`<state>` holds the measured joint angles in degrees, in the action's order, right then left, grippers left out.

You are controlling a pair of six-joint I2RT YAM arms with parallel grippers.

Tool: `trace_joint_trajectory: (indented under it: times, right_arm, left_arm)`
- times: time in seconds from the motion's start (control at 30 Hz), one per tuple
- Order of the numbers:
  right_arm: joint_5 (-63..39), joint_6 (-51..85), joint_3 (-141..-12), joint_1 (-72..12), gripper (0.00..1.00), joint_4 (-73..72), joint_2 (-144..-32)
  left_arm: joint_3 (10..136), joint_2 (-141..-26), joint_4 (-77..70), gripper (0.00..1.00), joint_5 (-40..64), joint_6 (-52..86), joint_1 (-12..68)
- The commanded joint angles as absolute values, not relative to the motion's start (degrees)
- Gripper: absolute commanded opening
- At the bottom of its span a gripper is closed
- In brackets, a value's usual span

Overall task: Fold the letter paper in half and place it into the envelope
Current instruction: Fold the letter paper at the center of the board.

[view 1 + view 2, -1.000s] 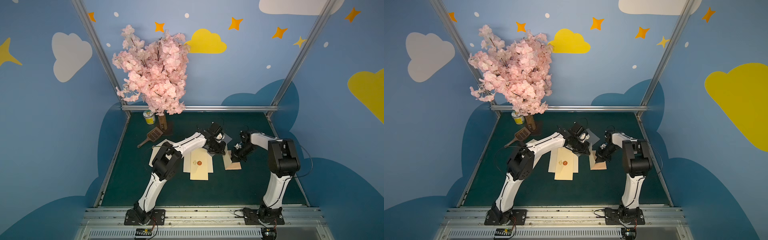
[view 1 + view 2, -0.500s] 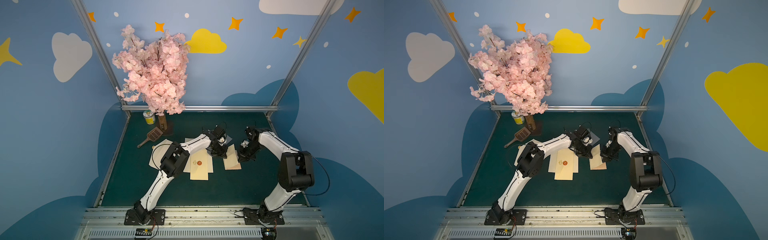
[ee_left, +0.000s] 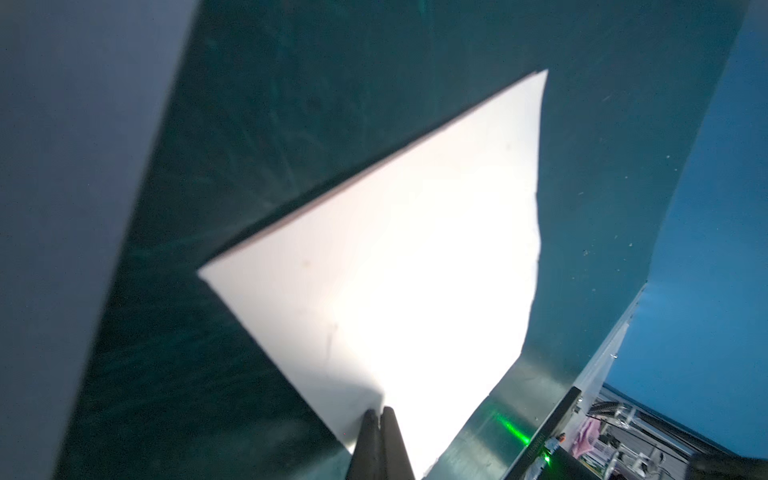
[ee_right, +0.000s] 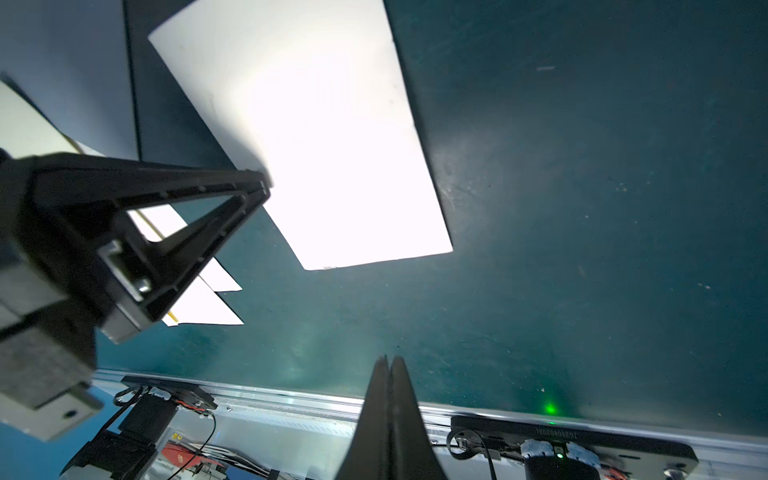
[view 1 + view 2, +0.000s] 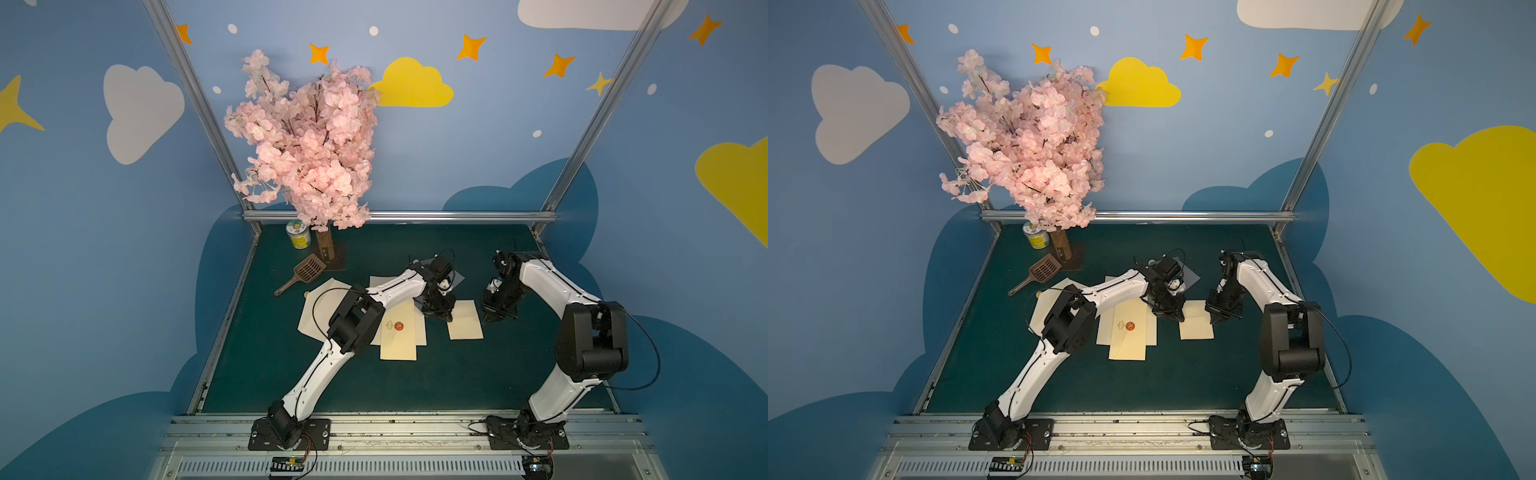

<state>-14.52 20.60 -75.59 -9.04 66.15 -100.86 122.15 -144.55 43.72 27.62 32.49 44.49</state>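
Left fingers (image 3: pixel 392 440) stay together, tips on the folded paper (image 5: pixel 465 322); right fingers (image 4: pixel 405 407), also together, have drawn off it

Right jaws have moved off the folded paper (image 5: pixel 465 324).

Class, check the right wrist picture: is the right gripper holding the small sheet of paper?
No, the right gripper is shut over bare green mat, apart from the paper.

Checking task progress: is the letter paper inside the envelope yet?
Out. The letter paper lies flat on the mat, beside the envelope, apart from it.
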Motion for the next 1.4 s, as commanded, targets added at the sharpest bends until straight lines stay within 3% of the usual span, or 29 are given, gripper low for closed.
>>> trace_joint_trajectory:
  times: [0.0,0.27,0.43,0.67,0.8,1.37]
  right_arm:
    - [-16.7,20.0,-77.3,-8.8,0.0,64.3,-105.0]
    - [-15.3,20.4,-79.9,-8.4,0.0,60.9,-113.5]
    - [-13.0,20.3,-81.9,-7.6,0.0,60.7,-117.5]
    - [-12.4,20.1,-84.4,-6.6,0.0,61.1,-123.2]
    - [-13.3,19.7,-85.8,-6.2,0.0,61.5,-124.1]
    - [-14.5,19.0,-86.1,-6.2,0.0,62.5,-124.4]
  left_arm:
    - [123.1,-145.3,46.7,0.03,26.8,31.2,44.8]
    - [121.5,-140.4,49.3,0.03,24.2,28.7,44.3]
    - [117.9,-136.9,49.0,0.14,23.3,28.1,43.7]
    - [114.7,-135.9,47.0,0.68,24.6,30.0,42.7]
    - [112.7,-136.4,42.6,0.83,27.0,33.5,41.5]
    - [119.4,-143.6,40.0,0.79,29.0,39.7,41.7]
